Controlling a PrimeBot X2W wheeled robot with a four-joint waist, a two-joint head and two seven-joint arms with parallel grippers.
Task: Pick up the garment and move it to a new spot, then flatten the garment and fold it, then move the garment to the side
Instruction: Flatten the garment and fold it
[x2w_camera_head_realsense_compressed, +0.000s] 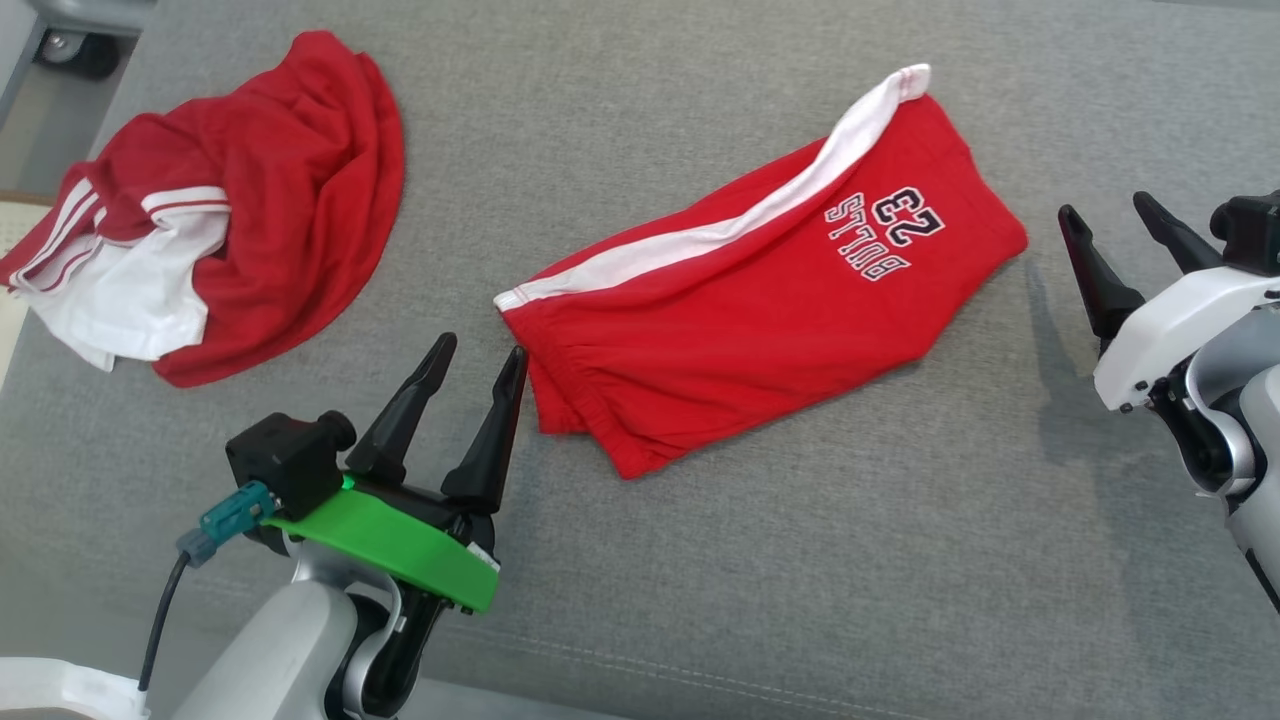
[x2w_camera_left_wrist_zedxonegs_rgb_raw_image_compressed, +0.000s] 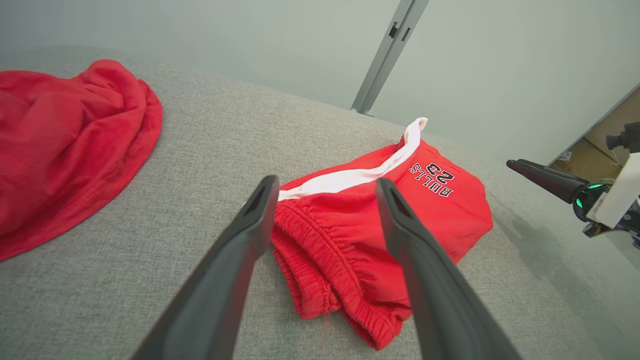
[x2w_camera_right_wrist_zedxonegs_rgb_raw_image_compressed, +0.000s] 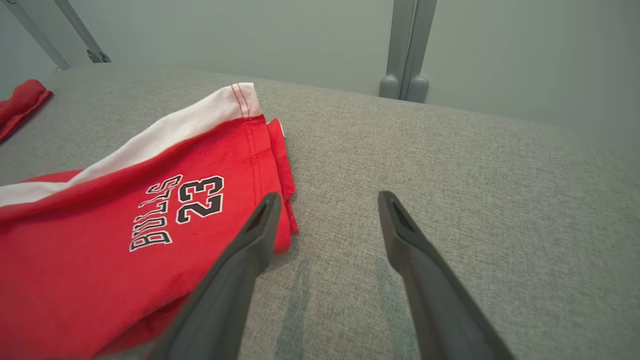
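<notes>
Shorts (x2w_camera_head_realsense_compressed: 760, 300), red with a white side stripe and the print BULLS 23, are lying folded in the middle of the head view on a grey fabric surface (x2w_camera_head_realsense_compressed: 900, 560). They are running from lower left to upper right. The left gripper (x2w_camera_head_realsense_compressed: 482, 346) is hovering at the lower left with its fingers spread and nothing between them, its tips just beside the near corner of the shorts. The right gripper (x2w_camera_head_realsense_compressed: 1105, 205) is sitting at the right edge, also spread and empty, near the far end of the shorts but apart from it. A crumpled red and white shirt (x2w_camera_head_realsense_compressed: 230, 200) is lying in the upper left, well apart from the shorts, and a caster wheel (x2w_camera_head_realsense_compressed: 70, 50) is peeking in at the top left corner.

The left wrist view is adding the gathered elastic waistband (x2w_camera_left_wrist_zedxonegs_rgb_raw_image_compressed: 320, 235), stacked in layers and framed by that gripper's fingers, plus a grey metal post (x2w_camera_left_wrist_zedxonegs_rgb_raw_image_compressed: 387, 55) beyond the surface's far edge. The right wrist view is showing the print turned on its side and the stitched hem (x2w_camera_right_wrist_zedxonegs_rgb_raw_image_compressed: 260, 150). One finger is overlapping the hem's corner there.
</notes>
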